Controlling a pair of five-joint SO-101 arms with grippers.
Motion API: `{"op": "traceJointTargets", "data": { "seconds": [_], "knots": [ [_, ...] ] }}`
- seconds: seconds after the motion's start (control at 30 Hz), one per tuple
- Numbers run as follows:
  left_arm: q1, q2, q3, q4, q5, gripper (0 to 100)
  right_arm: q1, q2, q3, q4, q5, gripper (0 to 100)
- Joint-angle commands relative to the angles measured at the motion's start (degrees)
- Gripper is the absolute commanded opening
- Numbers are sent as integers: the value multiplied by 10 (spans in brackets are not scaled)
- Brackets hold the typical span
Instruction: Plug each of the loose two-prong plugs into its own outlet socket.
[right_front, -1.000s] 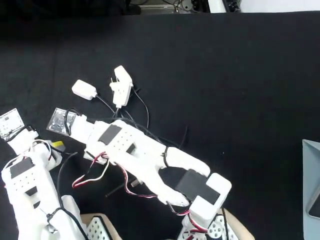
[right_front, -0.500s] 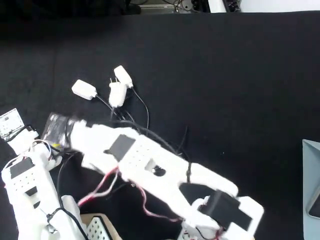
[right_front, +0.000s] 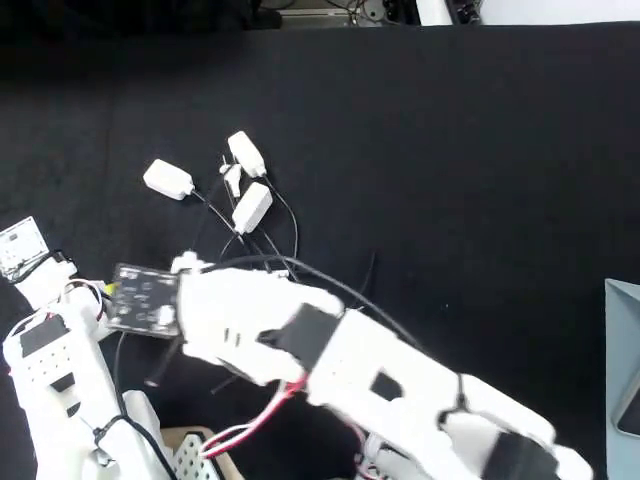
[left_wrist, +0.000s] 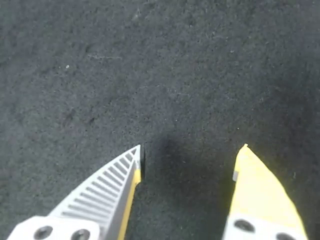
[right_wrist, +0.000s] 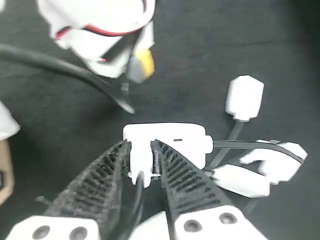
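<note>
- Right hand (right_wrist: 142, 162) is clenched on a tab of the white block (right_wrist: 170, 140), near the bench's (right_front: 450, 150) front-left corner; the block's cable leaves toward the sockets.
- Left hand (left_wrist: 190, 155) is released, fingers spread over bare bench.
- Three outlet sockets lie left of the bench's middle: the left socket (right_front: 168, 179) roughly parallel to the front edge; the far socket (right_front: 246, 153) and near socket (right_front: 252, 207) slanted opposite ways, a small pronged piece (right_front: 232, 178) between them.
- The board (right_front: 145, 298) on the right wrist bears print too small to read.
</note>
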Motion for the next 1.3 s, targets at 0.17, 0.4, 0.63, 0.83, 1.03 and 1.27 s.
{"op": "traceJointTargets", "data": {
  "seconds": [0.17, 0.4, 0.63, 0.83, 1.03, 1.27],
  "knots": [
    [7, -16, -6, -9, 4, 295, 188, -34, 3, -60, 21, 11],
    [7, -16, -5, -9, 4, 295, 328, 137, -22, -244, -43, 12],
    [7, -16, -5, -9, 4, 295, 421, 348, -175, -297, -106, 15],
    [7, -16, -4, -9, 4, 295, 440, 452, -325, -152, -149, 113],
    [7, -16, -4, -9, 4, 295, 438, 459, -407, -15, -168, 121],
    [7, -16, -4, -9, 4, 295, 418, 422, -444, 135, -265, 121]
  ]
}}
